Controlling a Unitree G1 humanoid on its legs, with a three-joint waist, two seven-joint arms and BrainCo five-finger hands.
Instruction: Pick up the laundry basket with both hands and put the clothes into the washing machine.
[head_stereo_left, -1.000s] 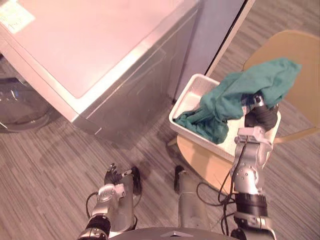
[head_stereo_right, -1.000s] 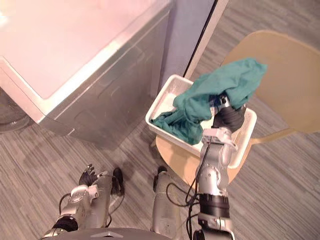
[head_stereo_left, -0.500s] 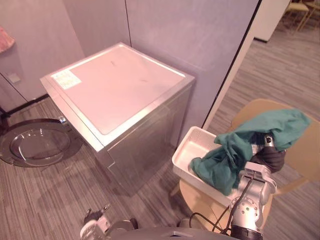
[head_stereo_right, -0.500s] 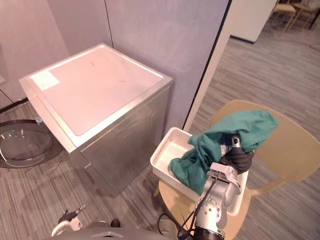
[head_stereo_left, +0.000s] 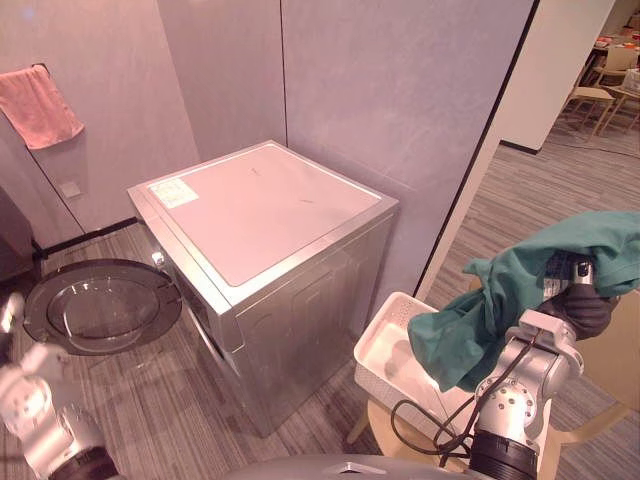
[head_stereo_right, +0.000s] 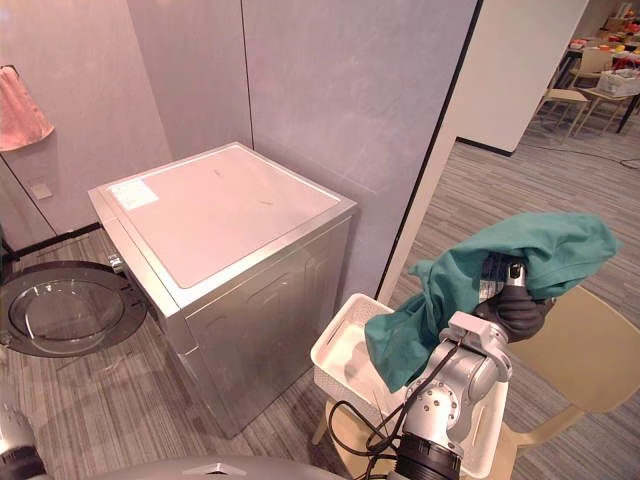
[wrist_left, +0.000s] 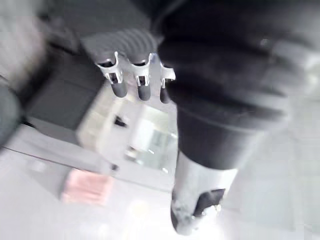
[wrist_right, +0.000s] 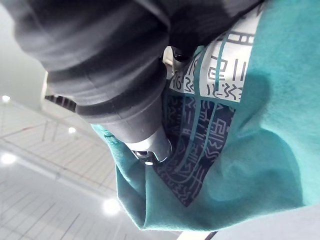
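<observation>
One garment (head_stereo_left: 520, 280), teal in colour, is the only clothing seen. It is draped over the right hand (head_stereo_left: 578, 310), which is held high at the near right, above the basket. The cloth covers the front of that hand, and the hand is clenched on the garment. In the right wrist view the cloth lies against the hand's dark cover, and a dark printed patch (wrist_right: 200, 135) on the cloth is turned toward it. The garment's lower end hangs down at the right half of the laundry basket (head_stereo_right: 345, 350); whether it touches the basket cannot be confirmed.

The basket is white and rectangular. It rests on the seat of a pale wooden chair (head_stereo_right: 590, 350) at the near right, and neither hand is on it. Its left half shows a bare bottom.

The washing machine (head_stereo_left: 260, 215) is silver and stands left of the basket, near it but not touching, against the far wall. Its round glass door (head_stereo_left: 100, 310) is swung fully open on the machine's left side, low over the grey striped floor (head_stereo_left: 150, 420).

The left hand (head_stereo_left: 30, 400) is raised at the near left, just nearer than the open door and well apart from the basket. Its fingers (wrist_left: 141, 85) are released and grasp nothing.

A pink towel (head_stereo_left: 40, 105) hangs on the far left wall.
</observation>
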